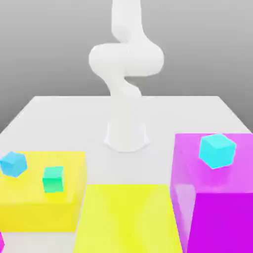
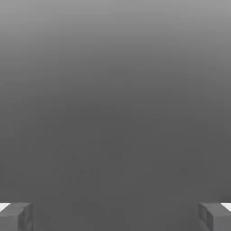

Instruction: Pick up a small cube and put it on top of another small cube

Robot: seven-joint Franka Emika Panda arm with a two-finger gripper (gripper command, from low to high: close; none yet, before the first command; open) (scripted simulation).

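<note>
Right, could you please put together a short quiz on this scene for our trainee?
1. True or false: the green cube rests on the yellow block at the exterior view's left.
2. What sits on the magenta block? A: a cyan cube. B: a red ball. C: a white cup.
3. Fill in: in the hand view, the gripper is ___, with nothing between its fingers.

Key: 1 true; 2 A; 3 open.
</note>
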